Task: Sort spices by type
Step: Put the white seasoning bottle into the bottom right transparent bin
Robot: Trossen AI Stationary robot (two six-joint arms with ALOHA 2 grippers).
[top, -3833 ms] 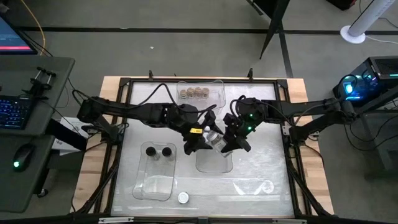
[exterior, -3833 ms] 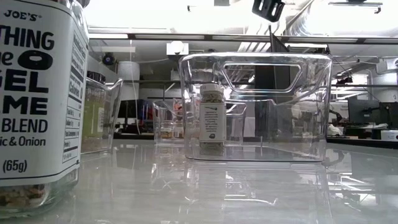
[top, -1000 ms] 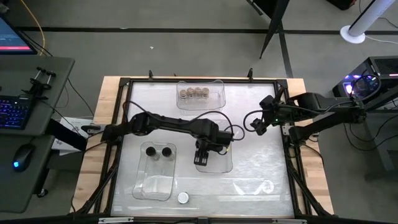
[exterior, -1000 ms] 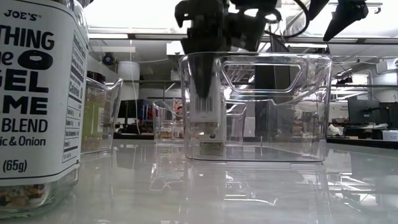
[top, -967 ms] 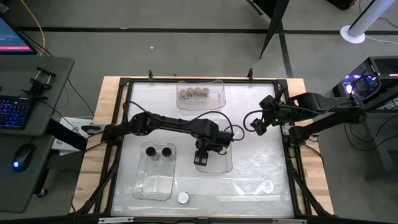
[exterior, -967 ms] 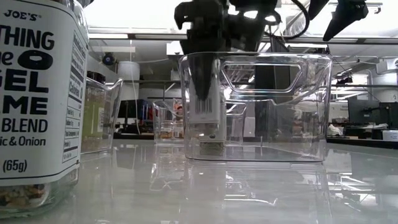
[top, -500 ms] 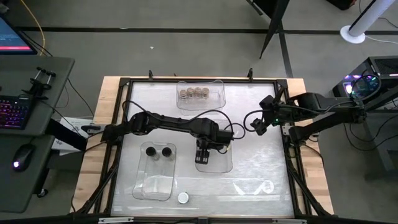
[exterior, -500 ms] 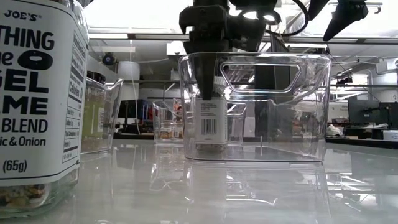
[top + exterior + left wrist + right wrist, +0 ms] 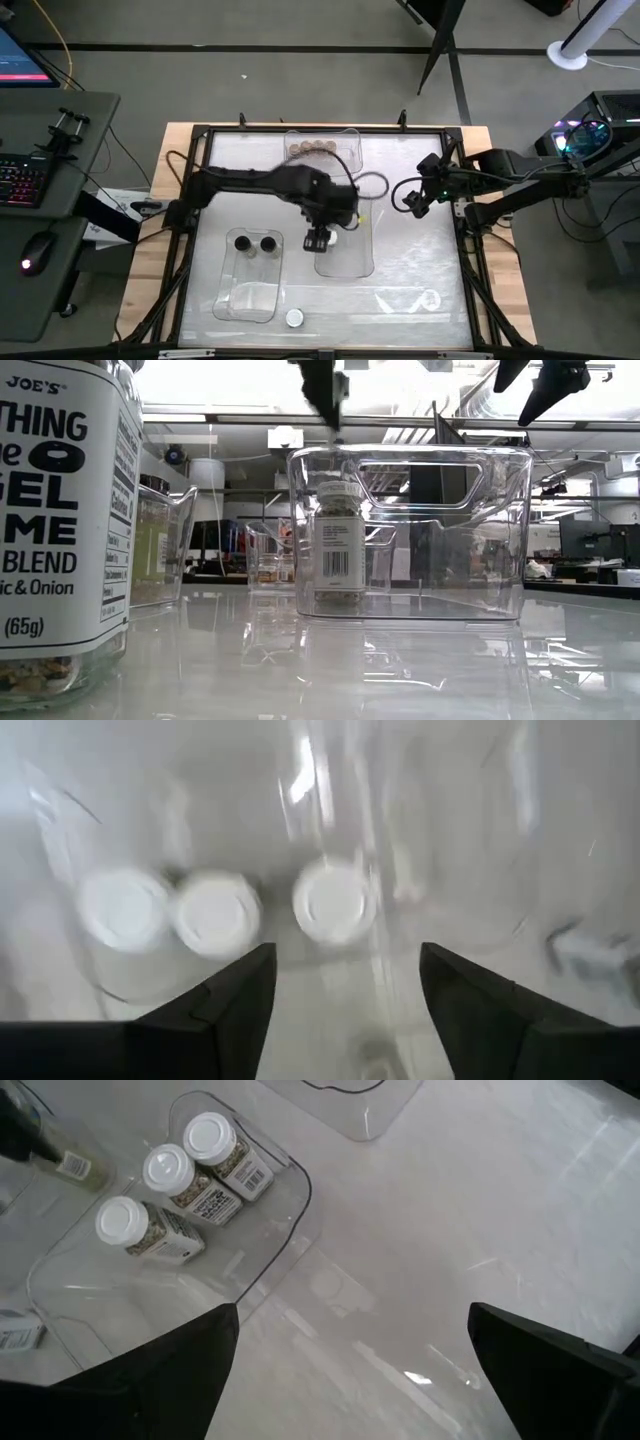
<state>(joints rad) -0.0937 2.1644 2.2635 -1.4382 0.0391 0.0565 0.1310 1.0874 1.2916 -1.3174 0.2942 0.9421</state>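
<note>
Your left end effector hangs open and empty above the middle clear rectangular plastic bin, at its left edge. Three small white-lidded spice jars stand upright in a row inside that bin. Right end effector waits open near the surface's right side, well apart from the jars.

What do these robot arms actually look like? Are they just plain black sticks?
Mostly, yes. Both arms are dark, thin and jointed, with black cables looping loosely alongside them. The left end effector has a small yellow mark near it. The right end effector ends in two dark, tapering fingers that come to points. Seen from its own camera, the left one's fingers are matte black wedges.
</note>
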